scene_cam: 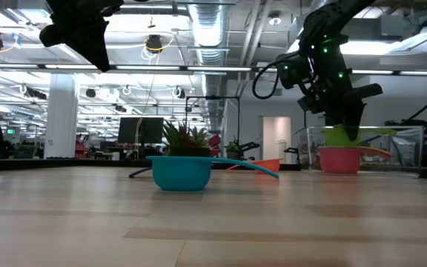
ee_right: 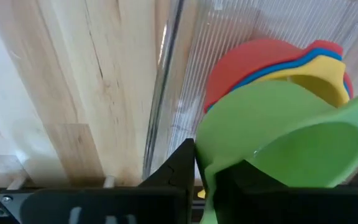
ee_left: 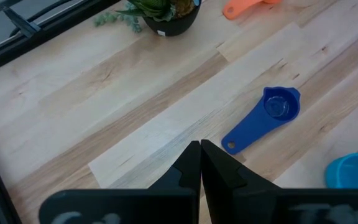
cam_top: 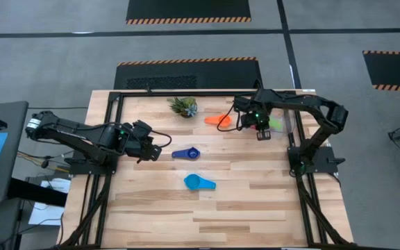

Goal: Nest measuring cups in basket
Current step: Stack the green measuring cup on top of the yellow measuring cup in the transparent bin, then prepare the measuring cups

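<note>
My right gripper [cam_top: 262, 130] is shut on the green measuring cup [ee_right: 278, 134] and holds it over the clear basket [scene_cam: 402, 148] near the table's far right. A stack of red [ee_right: 253, 59], blue and yellow [ee_right: 319, 74] cups sits inside the basket. The orange cup [cam_top: 217, 119] lies on the table left of the basket, the dark blue cup [ee_left: 266, 115] mid-table, and the light blue cup [scene_cam: 182, 172] nearer the front. My left gripper [ee_left: 199, 163] is shut, hovers above the table left of the dark blue cup, and touches nothing. My right gripper pinches the green cup between its two fingers at the narrow part [ee_right: 207, 177] where the handle joins the bowl. It comes from above, slanting down. The bowl juts forward past the fingertips, tilted, over the stacked cups. Whether it touches the stack I cannot tell.
A small spiky potted plant [cam_top: 184, 106] stands at the table's far edge, left of the orange cup. The black frame rails [cam_top: 106, 139] run along the table's sides. Bare wood spans the near half of the table.
</note>
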Controlling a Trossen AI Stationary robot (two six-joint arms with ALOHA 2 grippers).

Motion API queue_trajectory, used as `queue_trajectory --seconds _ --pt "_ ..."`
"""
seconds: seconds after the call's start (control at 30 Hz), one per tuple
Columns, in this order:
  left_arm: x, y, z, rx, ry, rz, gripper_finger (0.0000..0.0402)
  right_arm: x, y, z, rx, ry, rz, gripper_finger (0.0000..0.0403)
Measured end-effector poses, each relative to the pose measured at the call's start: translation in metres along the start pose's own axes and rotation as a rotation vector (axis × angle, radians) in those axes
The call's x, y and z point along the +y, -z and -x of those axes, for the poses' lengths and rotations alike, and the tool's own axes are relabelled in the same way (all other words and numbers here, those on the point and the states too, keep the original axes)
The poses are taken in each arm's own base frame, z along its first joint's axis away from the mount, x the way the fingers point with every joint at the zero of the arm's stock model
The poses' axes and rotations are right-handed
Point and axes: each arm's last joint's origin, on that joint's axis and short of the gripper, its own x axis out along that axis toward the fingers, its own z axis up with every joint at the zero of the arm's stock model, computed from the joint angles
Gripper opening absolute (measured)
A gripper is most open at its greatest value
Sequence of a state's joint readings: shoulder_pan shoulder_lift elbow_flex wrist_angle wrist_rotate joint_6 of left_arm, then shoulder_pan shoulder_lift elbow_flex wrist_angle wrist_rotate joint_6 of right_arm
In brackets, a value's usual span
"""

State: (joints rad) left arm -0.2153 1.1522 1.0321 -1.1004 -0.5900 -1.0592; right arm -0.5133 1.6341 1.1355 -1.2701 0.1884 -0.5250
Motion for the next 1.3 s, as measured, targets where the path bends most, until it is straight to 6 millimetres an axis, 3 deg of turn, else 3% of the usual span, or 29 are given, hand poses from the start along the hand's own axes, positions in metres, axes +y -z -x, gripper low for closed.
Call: queue_trajectory --seconds 0.2,0.77,1.3 --pt "0.0000 0.0000 0.0000 -0.001 0.000 0.033 0.0000 -0.0025 0.0015 0.0001 0.050 0.086 0.007 0.0065" --pt "0.0000 0.0000 0.0000 0.000 0.000 0.056 0.0000 -0.0024 0.0013 0.0003 0.050 0.089 -0.007 0.0065" --pt "0.0004 -0.0007 0.0000 -0.024 -0.013 0.044 0.0000 -0.0022 0.0037 0.0019 0.078 0.183 -0.357 0.0066"
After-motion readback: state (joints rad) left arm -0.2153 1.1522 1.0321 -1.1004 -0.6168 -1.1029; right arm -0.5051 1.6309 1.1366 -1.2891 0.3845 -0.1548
